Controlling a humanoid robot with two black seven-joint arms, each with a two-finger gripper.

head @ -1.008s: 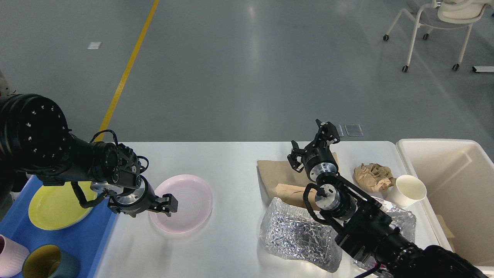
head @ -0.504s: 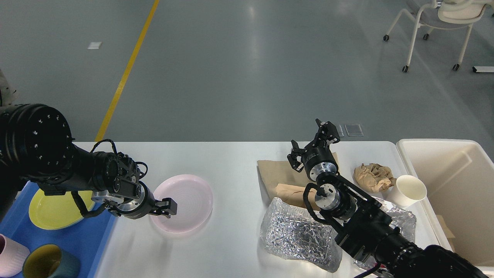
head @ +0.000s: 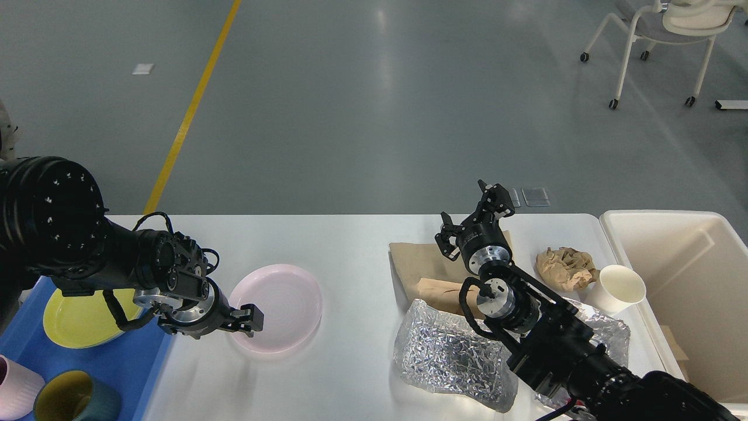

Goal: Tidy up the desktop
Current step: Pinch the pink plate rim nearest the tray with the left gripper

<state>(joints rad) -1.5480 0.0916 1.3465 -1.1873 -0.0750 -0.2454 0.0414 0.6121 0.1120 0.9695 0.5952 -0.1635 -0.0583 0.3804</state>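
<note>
Spanning the foreground, the white worktop [head: 350, 245] carried a pink plate [head: 280, 307] left of centre; the left tool [head: 248, 319] sat at its near-left rim, grip unclear, while the right tool [head: 476, 213] hung spread wide over brown paper [head: 418, 263].

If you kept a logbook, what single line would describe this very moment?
left gripper: at near-left rim of pink plate, grip unclear | right gripper: jaws open, above brown paper | desktop: foil, paper cup not yet cleared
</note>
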